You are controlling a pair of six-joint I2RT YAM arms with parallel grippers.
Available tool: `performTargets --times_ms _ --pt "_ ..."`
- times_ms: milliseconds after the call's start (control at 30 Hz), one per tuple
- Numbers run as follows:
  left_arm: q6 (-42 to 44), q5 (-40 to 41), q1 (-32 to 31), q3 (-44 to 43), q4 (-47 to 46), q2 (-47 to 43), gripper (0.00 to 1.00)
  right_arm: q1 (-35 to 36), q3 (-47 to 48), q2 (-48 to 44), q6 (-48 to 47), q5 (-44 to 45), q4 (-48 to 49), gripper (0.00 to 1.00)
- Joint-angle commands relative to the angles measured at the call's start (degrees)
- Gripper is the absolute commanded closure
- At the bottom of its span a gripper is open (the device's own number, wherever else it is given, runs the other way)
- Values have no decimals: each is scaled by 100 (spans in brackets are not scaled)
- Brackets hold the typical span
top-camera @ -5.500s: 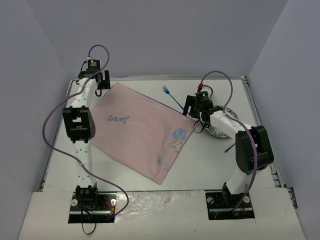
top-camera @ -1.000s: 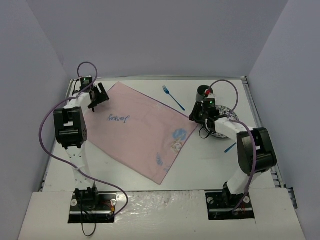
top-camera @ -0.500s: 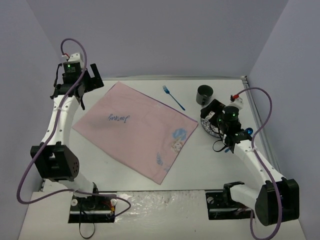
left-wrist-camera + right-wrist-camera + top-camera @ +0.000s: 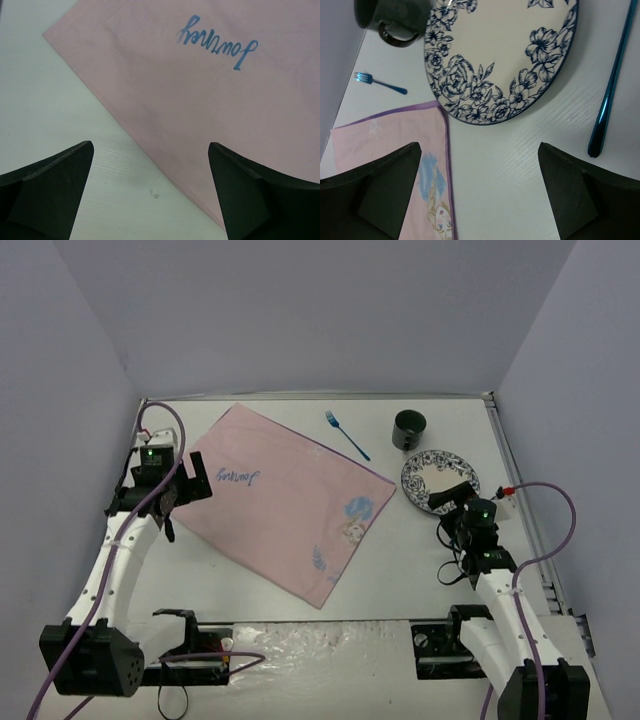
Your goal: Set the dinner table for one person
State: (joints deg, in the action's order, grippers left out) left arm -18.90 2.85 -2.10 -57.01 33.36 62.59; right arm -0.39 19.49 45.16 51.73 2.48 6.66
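Note:
The white dinner table [image 4: 420,560] carries a pink embroidered cloth [image 4: 285,502] lying askew at the centre. A blue fork [image 4: 347,435] lies behind the cloth, and a dark mug [image 4: 409,429] stands to the fork's right. A white plate with a blue floral rim [image 4: 438,480] sits at the right. My left gripper [image 4: 198,473] is open and empty over the cloth's left edge [image 4: 210,100]. My right gripper [image 4: 453,496] is open and empty at the plate's near edge. In the right wrist view [image 4: 479,150] it hangs over bare table between the cloth [image 4: 385,150] and the plate [image 4: 505,55].
A shiny blue utensil handle [image 4: 610,85] lies right of the plate in the right wrist view; its head is out of frame. The mug [image 4: 390,20] and fork [image 4: 380,83] show there too. Lavender walls enclose the table on three sides.

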Motion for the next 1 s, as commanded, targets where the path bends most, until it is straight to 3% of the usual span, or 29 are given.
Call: performTargets --times_ms 0,200,400,967 --pt "67 244 -178 -74 -301 -284 3 -355 141 714 285 -153 380 0" --pt "88 323 -194 -93 -277 -308 3 -829 -73 1310 309 -638 1030 3" --pt "68 309 -203 -86 -277 -323 3 -1333 -411 1878 396 -1289 2325 11" --pt "62 407 -203 -91 -251 -340 3 -1500 -433 3346 992 -1107 3518 26"
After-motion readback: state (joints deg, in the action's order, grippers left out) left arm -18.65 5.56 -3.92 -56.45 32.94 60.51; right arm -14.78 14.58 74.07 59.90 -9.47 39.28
